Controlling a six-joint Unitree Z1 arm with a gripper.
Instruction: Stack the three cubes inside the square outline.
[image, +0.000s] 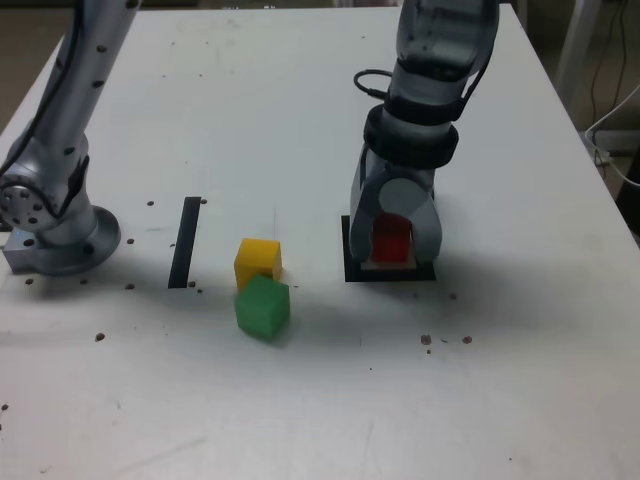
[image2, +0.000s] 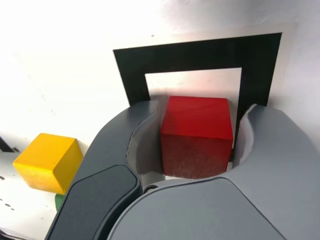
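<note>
The red cube rests on the table inside the square outline, a black border with a white middle. My gripper stands straight down over it, one finger on each side of the cube. In the wrist view a thin gap shows beside the cube, so the jaws look slightly open. The yellow cube sits to the exterior view's left of the outline. The green cube sits just in front of the yellow one, touching or nearly touching it.
A straight black strip lies on the white table, further to the exterior view's left. The arm's base stands at the far left edge. Small dark specks dot the tabletop.
</note>
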